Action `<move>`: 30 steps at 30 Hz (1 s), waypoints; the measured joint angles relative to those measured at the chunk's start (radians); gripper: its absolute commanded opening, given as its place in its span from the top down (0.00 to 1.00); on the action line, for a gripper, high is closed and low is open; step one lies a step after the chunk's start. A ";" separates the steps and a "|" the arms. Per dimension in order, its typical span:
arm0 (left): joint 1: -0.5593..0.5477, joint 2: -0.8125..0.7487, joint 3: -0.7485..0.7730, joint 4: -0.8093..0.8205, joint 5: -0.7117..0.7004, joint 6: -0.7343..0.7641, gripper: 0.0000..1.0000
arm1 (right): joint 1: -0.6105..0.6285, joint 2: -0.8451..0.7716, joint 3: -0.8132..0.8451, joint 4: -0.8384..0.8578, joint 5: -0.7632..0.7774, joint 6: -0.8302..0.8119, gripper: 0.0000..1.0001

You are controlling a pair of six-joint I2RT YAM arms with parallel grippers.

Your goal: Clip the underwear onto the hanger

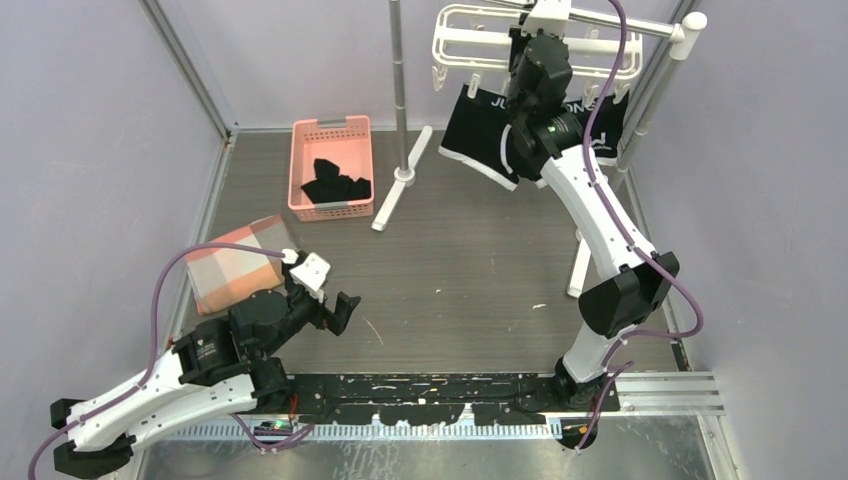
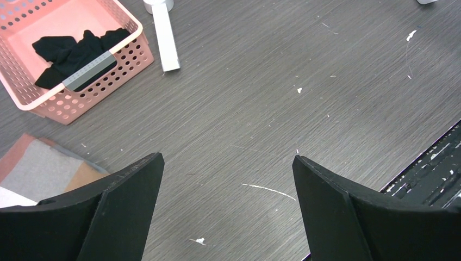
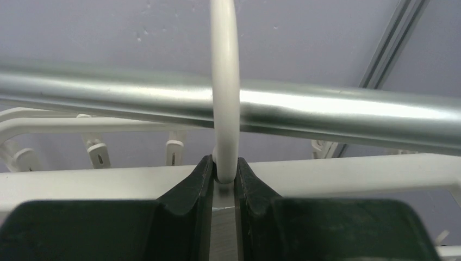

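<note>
Hanger (image 1: 465, 42) gripped at its hook (image 3: 224, 81), underwear (image 1: 480, 135) seemingly clipped on
Right claw (image 3: 223, 173) pinches the hook's base, with the rail (image 3: 337, 111) just behind it and the underwear hanging below. Left claw (image 2: 228, 168) is spread wide over the table (image 2: 272, 109). The next move likely calls for seating the hook, then a gentle release.

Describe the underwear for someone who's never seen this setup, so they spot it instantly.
Look to the metal rail at the far right, where the right claw holds a white hanger. The underwear hangs just below that frame. Unlike the plain black clothes in the pink basket, it carries white piping and white lettering on its waistband.
</note>
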 measured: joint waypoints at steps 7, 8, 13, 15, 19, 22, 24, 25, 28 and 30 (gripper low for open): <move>0.000 -0.003 0.000 -0.003 0.002 -0.001 0.09 | -0.005 0.007 -0.009 -0.054 0.026 0.034 0.99; 0.000 -0.003 0.000 -0.003 0.006 -0.001 0.09 | -0.005 0.001 -0.024 -0.047 0.026 0.040 0.98; 0.000 -0.008 0.000 -0.004 0.024 0.000 0.05 | -0.004 -0.057 -0.108 -0.015 0.005 0.073 0.43; 0.000 -0.012 0.000 -0.005 0.026 -0.002 0.04 | -0.005 -0.079 -0.125 -0.025 -0.013 0.090 0.37; 0.000 -0.020 0.000 -0.006 0.021 -0.010 0.03 | -0.006 -0.127 -0.142 -0.064 -0.060 0.116 0.32; 0.000 -0.021 0.000 -0.011 0.016 -0.022 0.01 | -0.006 -0.192 -0.181 -0.076 -0.087 0.143 0.27; 0.000 -0.022 0.000 -0.015 0.014 -0.029 0.01 | -0.006 -0.245 -0.209 -0.082 -0.109 0.159 0.24; 0.000 -0.024 0.000 -0.017 0.014 -0.032 0.01 | -0.006 -0.279 -0.225 -0.087 -0.130 0.171 0.21; 0.000 -0.041 0.002 -0.026 0.006 -0.052 0.00 | -0.006 -0.406 -0.303 -0.078 -0.227 0.195 0.15; 0.000 -0.047 0.008 -0.041 -0.007 -0.061 0.02 | -0.006 -0.517 -0.397 -0.059 -0.307 0.196 0.12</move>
